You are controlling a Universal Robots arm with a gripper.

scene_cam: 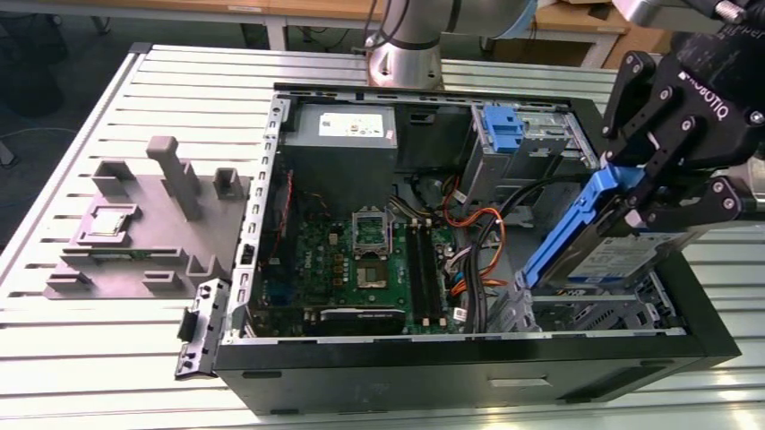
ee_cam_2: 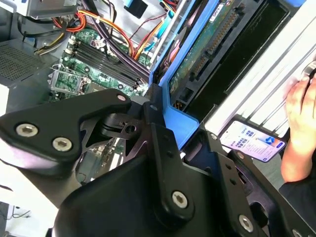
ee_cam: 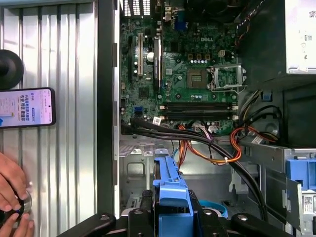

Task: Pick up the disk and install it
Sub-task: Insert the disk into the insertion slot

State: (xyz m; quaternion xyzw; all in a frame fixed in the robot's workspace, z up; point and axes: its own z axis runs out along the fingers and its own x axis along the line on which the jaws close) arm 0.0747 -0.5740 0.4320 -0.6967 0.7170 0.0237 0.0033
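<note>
In the exterior view the disk [scene_cam: 615, 260] is seen held tilted, one end raised, above the drive bay at the near corner of the open computer case [scene_cam: 478, 376], on the exterior view's right. The jaws of the gripper [scene_cam: 657, 193] are clamped on it across its blue carrier rails. A grey fixture [scene_cam: 132, 242] bearing a small silver chip [scene_cam: 107, 219] is shown on the slatted table [scene_cam: 72, 358], just beside the case at the exterior view's left. A blue latch [scene_cam: 502, 125] stands in the far bay. In the second wrist view the disk is seen from below, its green circuit board exposed. A phone [ee_cam: 24, 107] and a person's hand [ee_cam: 12, 187] beside the case are shown in both wrist views. The motherboard [ee_cam: 187, 74] is laid out flat in the first wrist view.
</note>
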